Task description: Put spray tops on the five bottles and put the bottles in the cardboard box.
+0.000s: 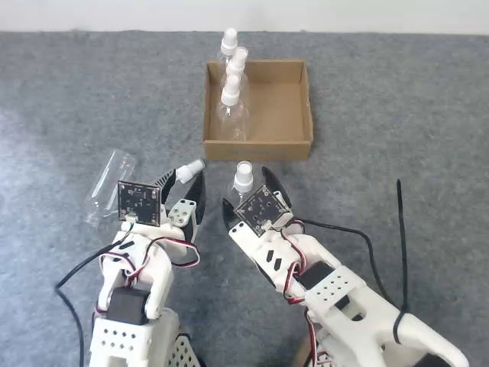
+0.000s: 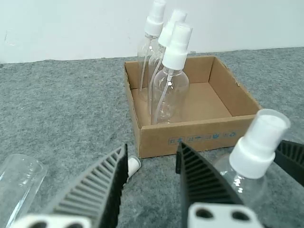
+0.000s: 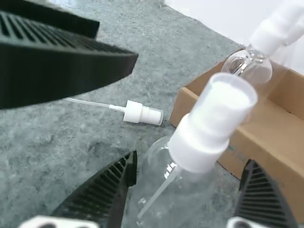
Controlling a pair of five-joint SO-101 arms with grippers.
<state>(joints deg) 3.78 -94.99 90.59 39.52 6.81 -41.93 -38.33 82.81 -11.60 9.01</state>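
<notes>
Cardboard box (image 1: 257, 149) sits on grey carpet (image 1: 397, 115) by a white wall (image 1: 344, 15); left gripper (image 1: 185, 182) and right gripper (image 1: 247, 189) gape.

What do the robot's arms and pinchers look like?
They're white plastic. The left gripper and right gripper have black, ribbed, pointed fingers. Red, white and black wires loop along them, with a dark square board on each wrist.

The high camera is looking down over the grey table (image 1: 412, 107) from the near side; both wrist cameras are peering low and close toward the far cardboard box (image 2: 190, 135), sharing the capped bottle (image 3: 199, 133).
</notes>
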